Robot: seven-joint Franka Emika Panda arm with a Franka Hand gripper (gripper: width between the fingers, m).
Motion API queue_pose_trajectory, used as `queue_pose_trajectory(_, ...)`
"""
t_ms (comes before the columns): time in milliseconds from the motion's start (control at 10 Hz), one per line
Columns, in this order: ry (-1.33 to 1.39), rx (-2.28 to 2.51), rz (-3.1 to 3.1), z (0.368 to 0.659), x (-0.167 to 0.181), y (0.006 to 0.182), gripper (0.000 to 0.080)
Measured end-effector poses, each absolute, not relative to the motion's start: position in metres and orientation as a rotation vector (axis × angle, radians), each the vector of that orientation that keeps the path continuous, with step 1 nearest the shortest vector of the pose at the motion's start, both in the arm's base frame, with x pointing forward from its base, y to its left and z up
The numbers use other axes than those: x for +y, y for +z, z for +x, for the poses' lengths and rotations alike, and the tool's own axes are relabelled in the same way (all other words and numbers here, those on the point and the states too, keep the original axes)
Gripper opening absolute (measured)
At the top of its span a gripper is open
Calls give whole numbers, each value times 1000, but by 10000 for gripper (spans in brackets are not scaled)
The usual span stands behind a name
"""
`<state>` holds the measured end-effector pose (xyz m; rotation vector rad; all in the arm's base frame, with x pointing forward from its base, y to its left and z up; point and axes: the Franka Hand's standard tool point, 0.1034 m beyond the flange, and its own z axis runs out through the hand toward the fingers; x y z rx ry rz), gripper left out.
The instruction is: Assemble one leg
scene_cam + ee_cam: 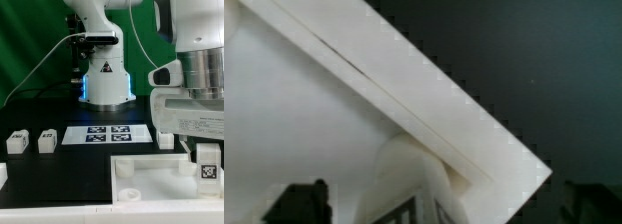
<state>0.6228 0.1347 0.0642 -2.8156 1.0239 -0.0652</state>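
Gripper [200, 152] sits at the exterior view's right, close to the camera, its big white body filling the upper right corner. The leg [207, 169] is under the gripper body, upright, with its black-and-white tag facing the camera. One dark finger [189, 150] is at the side of the leg that faces the exterior view's left; the other finger is hidden. The jaws look wide open around the leg, not holding it. The leg is over the corner of the white tray [150, 185] at the exterior view's right; whether it touches the tray surface cannot be told. The tray lies along the bottom of the exterior view on the dark table [40, 110], with a raised rim and a round hole near one corner. The marker board [105, 134] lies flat behind the tray, near the middle. Two spare legs [16, 142] stand side by side but apart at the exterior view's left, and a third spare leg [165, 137] stands just beside the marker board's end at the exterior view's right. The robot base [106, 80] is behind the board, with a blue glow at its foot. The wrist view is blurred: a diagonal edge of the tray [402, 90] against the dark table, with dark fingertips [304, 200] low in the frame.
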Motion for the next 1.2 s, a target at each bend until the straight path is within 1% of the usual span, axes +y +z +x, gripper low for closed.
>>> queue_pose_trajectory(100,-65,995,-2822,623,135,64,648)
queue_pose_trajectory(200,-57,1065,-2791,623,136,64,648)
queue_pose_trajectory(300,-58,1056,-2795,623,135,64,557)
queue_pose_trajectory(400,-49,1129,-2762,622,136,64,373)
queue_pose_trajectory(500,-35,1254,-2701,622,137,64,373)
queue_pose_trajectory(600,-19,1381,-2631,622,138,64,238)
queue_pose_trajectory(700,-7,1460,-2583,622,139,63,69)
queue_pose_trajectory(800,16,1612,-2482,621,141,63,22)
queue_pose_trajectory(1000,48,1820,-2325,621,144,63,19)
queue_pose_trajectory(1200,43,1781,-2356,621,144,63,19)
